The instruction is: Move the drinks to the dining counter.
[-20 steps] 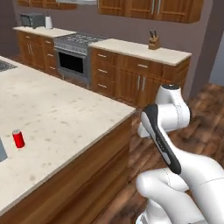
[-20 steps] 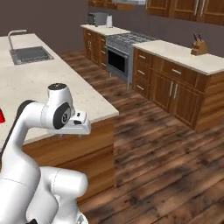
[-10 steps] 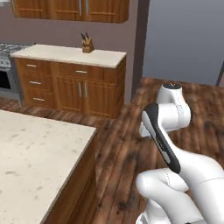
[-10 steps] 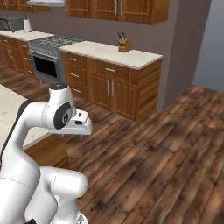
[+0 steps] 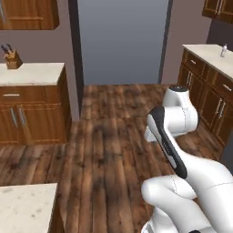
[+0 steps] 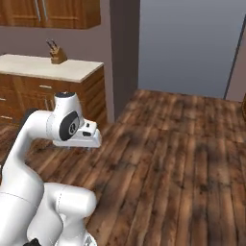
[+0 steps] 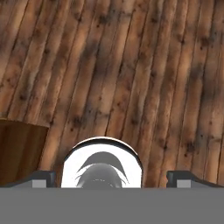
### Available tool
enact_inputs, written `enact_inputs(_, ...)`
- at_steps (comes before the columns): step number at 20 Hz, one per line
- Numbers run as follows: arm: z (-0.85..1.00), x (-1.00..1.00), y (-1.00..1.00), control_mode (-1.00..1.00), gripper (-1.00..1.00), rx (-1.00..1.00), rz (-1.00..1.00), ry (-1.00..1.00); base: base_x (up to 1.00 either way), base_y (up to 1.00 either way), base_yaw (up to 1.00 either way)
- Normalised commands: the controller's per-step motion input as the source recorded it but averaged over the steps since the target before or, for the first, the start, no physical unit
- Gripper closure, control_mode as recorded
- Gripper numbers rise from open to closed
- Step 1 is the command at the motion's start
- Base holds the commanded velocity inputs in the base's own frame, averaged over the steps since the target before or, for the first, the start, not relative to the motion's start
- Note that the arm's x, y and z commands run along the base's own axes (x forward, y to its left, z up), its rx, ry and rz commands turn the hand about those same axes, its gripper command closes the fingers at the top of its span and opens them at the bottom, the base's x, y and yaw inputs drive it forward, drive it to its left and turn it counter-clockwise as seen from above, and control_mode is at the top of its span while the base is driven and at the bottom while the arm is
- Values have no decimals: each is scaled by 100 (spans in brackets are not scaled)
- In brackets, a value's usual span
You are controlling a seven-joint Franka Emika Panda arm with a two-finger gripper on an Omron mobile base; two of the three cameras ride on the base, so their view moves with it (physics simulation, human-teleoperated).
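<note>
Your gripper (image 7: 112, 178) points down at the wooden floor (image 7: 131, 65), fingers spread and empty, arm folded for driving; a small bottle (image 5: 224, 50) waits far right.

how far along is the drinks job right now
Nothing looks delivered in these views. The gripper is open and empty over bare wood floor. A small bottle stands on the far counter at right. A pale stone counter corner shows at lower left with no drinks on it. Fetching and carrying remain.
</note>
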Motion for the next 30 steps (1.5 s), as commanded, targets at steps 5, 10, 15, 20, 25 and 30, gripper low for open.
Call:
enact_inputs(5,0,0,0,100,-100,0,0,0,71,-4,-61)
enact_inputs(10,0,0,0,100,-100,0,0,0,99,0,-40)
enact_inputs(15,0,0,0,100,-100,0,0,0,100,1,-25)
enact_inputs(20,0,0,0,100,-100,0,0,0,100,4,-27)
enact_inputs(25,0,0,0,100,-100,0,0,0,100,14,-35)
enact_inputs(30,0,0,0,100,-100,0,0,0,100,28,-42)
